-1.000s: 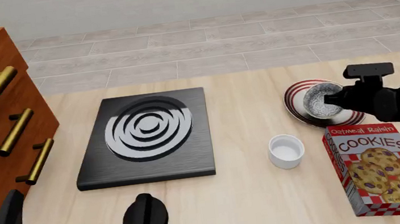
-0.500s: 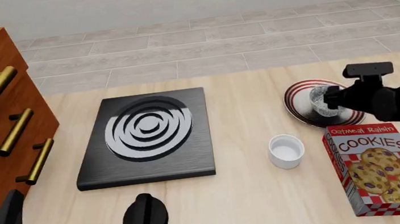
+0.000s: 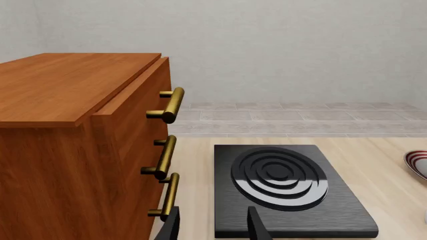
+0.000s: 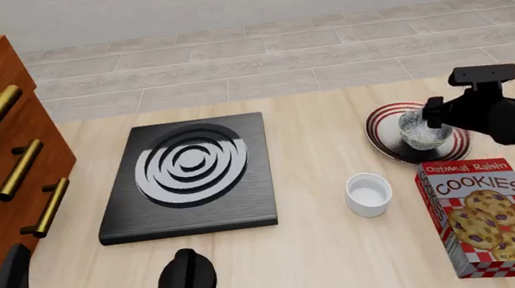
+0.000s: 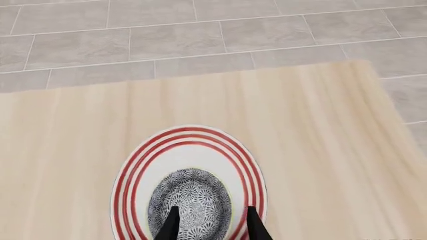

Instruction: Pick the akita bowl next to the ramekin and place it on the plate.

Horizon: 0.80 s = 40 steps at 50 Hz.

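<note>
Your small speckled grey-white akita bowl (image 4: pixel 423 131) with its dark patterned inside sits on the round white plate with red rim stripes (image 4: pixel 385 127), towards its near side, and holds nothing. Your right gripper (image 5: pixel 208 226) is right at the bowl, dark fingers (image 5: pixel 169 225) straddling its right edge in the right wrist view; whether they pinch the rim, you cannot tell. Just beside the plate stands one plain glossy white ramekin (image 4: pixel 369 194), empty, with one red-checked oatmeal raisin cookie box (image 4: pixel 495 214) lying near it. Your left gripper (image 3: pixel 213 227) hangs spread apart and empty by the wooden drawer chest (image 3: pixel 80 150), in front of the black square stove plate (image 4: pixel 187 174).
</note>
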Motion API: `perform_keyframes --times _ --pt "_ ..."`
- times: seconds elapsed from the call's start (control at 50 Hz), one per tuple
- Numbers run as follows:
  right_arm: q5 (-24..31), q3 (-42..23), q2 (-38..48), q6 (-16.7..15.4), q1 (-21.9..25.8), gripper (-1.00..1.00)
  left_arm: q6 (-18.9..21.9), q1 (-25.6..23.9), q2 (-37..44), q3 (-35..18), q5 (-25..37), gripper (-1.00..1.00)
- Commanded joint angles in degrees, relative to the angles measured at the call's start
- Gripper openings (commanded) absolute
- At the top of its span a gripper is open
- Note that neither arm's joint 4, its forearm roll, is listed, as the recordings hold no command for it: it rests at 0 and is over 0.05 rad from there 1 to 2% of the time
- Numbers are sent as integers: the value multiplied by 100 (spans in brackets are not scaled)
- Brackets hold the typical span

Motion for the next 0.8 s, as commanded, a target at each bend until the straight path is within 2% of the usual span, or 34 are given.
perform_keyframes --times 0.02,0.48,0.8 --pt "206 26 -401 -41 -50 100 0 0 0 0 0 100" --pt "889 42 -1584 -101 49 100 0 0 0 0 0 100" --pt "1160 106 -2100 -120 32 100 0 0 0 0 0 100"
